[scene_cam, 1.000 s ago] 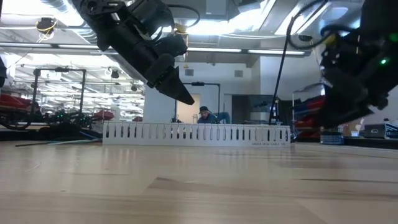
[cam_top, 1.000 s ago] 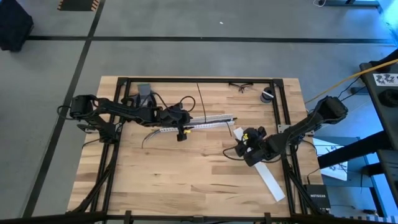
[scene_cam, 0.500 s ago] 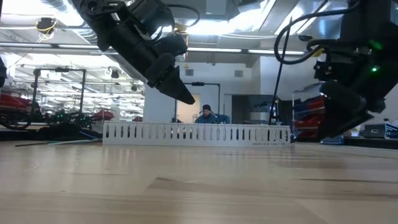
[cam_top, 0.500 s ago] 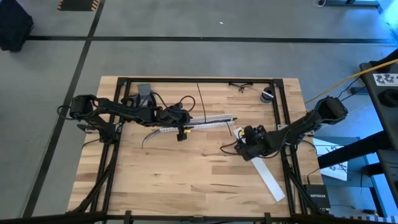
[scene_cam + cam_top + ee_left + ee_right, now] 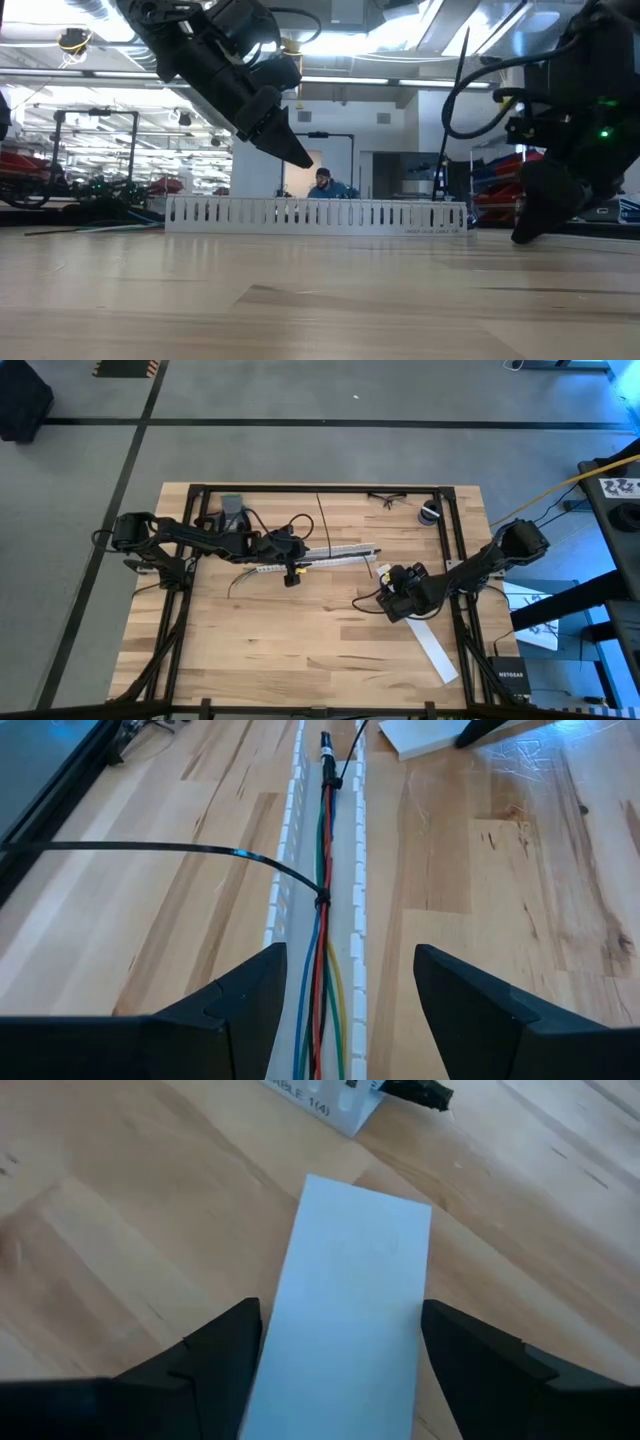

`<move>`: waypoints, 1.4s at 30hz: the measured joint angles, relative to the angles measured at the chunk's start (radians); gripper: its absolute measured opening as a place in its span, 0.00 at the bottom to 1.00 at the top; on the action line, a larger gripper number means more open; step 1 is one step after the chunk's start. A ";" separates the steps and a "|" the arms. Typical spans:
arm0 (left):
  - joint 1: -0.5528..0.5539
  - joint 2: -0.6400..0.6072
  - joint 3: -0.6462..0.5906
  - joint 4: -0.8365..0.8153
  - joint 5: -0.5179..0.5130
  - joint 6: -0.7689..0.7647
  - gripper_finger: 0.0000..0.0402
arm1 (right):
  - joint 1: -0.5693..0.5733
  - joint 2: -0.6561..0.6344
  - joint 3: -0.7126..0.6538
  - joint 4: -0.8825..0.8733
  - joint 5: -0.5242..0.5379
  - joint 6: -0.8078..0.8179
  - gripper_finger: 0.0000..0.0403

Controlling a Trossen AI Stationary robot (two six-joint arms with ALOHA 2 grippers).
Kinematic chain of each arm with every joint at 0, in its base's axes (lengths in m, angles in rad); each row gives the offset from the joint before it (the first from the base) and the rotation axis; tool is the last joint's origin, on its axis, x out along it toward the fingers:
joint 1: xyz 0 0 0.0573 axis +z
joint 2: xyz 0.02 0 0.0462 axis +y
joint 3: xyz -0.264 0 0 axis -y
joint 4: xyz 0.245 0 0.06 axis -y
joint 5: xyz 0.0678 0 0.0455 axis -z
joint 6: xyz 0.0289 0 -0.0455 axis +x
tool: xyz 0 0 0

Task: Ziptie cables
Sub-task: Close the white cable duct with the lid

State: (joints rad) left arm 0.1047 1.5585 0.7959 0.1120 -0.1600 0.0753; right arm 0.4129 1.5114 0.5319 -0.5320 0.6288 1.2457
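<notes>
Blue, red, green and yellow cables [image 5: 322,960] lie along the inside of a white slotted channel [image 5: 358,920]. A black ziptie [image 5: 180,848] is looped round them, and its long tail sticks out sideways over the wood. My left gripper [image 5: 350,955] hangs open above the channel [image 5: 335,552], one finger over each side. My right gripper [image 5: 340,1315] is open and low over a flat white strip [image 5: 350,1270] past the channel's right end. Its fingers stand on either side of the strip, and I cannot tell whether they touch it.
The flat white strip [image 5: 432,650] runs slantwise toward the near right corner. A pair of glasses [image 5: 388,500], a small round object [image 5: 430,513] and a grey box [image 5: 233,510] lie along the far side. Black frame rails [image 5: 455,540] border the table.
My right gripper has sunk toward the table and tipped further downward over the flat white strip's far end. Its fingers have kept the same gap. The channel, cables and ziptie lie as before.
</notes>
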 joint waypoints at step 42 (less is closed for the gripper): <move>-0.007 0.000 0.000 0.003 0.000 0.008 0.53 | -0.001 0.027 -0.005 0.468 -0.040 -0.329 0.67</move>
State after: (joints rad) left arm 0.0975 1.5585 0.7959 0.1150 -0.1599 0.0836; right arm 0.4118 1.5379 0.5267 -0.0635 0.5887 0.9165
